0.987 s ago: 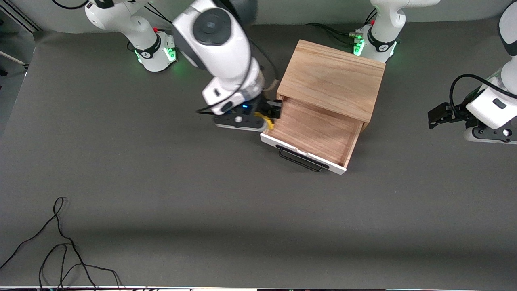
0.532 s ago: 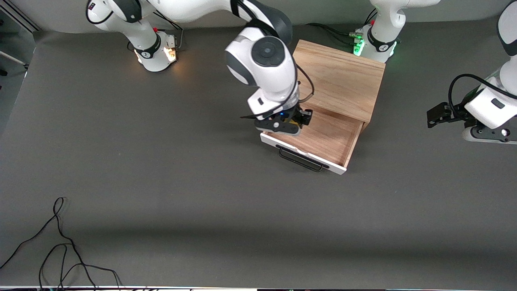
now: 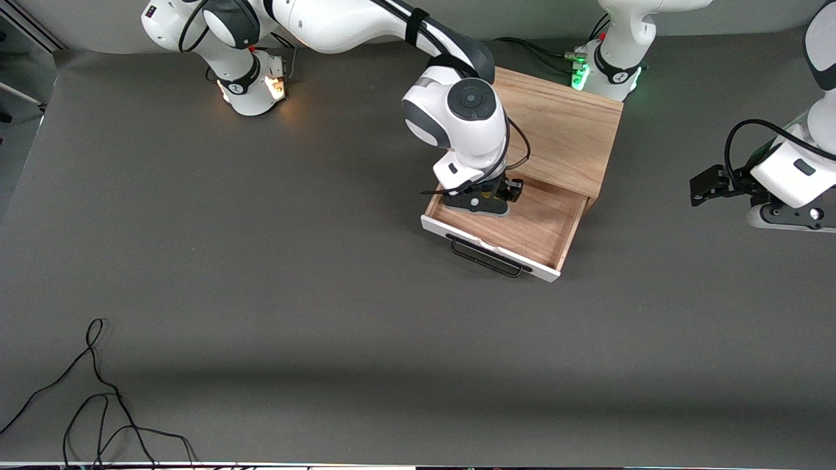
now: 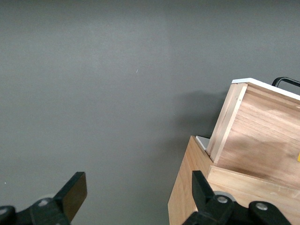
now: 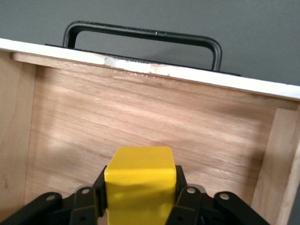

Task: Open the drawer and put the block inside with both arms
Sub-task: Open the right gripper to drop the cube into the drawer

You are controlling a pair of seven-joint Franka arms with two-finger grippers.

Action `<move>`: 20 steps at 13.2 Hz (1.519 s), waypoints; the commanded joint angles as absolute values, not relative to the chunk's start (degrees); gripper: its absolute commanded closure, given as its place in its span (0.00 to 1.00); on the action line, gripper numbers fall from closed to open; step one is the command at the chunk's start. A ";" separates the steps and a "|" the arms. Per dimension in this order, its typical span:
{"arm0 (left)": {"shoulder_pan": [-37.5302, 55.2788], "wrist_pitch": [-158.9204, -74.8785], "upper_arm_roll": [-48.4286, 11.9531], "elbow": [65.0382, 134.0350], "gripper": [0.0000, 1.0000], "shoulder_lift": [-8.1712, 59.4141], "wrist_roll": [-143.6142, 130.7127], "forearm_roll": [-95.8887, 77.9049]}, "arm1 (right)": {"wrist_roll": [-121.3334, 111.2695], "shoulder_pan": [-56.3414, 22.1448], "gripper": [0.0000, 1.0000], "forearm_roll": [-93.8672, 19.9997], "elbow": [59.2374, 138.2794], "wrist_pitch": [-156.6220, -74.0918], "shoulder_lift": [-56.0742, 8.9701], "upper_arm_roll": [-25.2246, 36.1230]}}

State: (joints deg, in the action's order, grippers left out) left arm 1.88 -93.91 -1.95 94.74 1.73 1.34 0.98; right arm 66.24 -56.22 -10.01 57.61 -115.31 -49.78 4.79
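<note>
The drawer (image 3: pixel 522 228) is pulled out of the light oak cabinet (image 3: pixel 555 130), its white front panel and black wire handle (image 3: pixel 486 256) toward the front camera. My right gripper (image 3: pixel 486 194) is over the open drawer's floor and shut on the yellow block (image 5: pixel 139 185); the drawer floor (image 5: pixel 154 117) and handle (image 5: pixel 140 35) show in the right wrist view. In the front view only a sliver of the block shows. My left gripper (image 3: pixel 708 185) is open and empty, waiting beside the cabinet at the left arm's end; the left wrist view shows the drawer's side (image 4: pixel 253 136).
Black cables (image 3: pixel 91 391) lie on the grey table near the front edge at the right arm's end. The two arm bases (image 3: pixel 251 78) stand along the back edge.
My right gripper has moved with the block from beside the drawer's edge to over the drawer's inside. The left arm has barely moved.
</note>
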 commanded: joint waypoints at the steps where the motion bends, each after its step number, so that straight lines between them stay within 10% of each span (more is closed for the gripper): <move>1: 2.46 -93.08 -1.67 94.57 0.00 1.67 1.58 0.88 | 67.76 -56.69 0.61 -9.05 55.37 -115.58 -52.11 5.45; 5: 2.55 -93.08 -1.67 94.66 0.00 1.67 1.58 0.88 | 67.68 -56.78 0.47 -9.14 55.63 -116.63 -52.91 5.36; 6: 2.55 -93.08 -1.67 94.57 0.00 1.76 1.58 0.88 | 67.68 -56.78 0.36 -9.14 55.63 -116.63 -53.00 5.36; 7: 2.55 -93.08 -1.67 94.66 0.00 1.76 1.58 0.88 | 67.76 -56.78 0.00 -9.05 55.63 -116.63 -53.00 5.45; 20: 2.64 -93.08 -1.67 94.66 0.00 1.76 1.58 0.88 | 62.43 -51.08 0.00 -9.05 55.63 -106.72 -41.68 6.24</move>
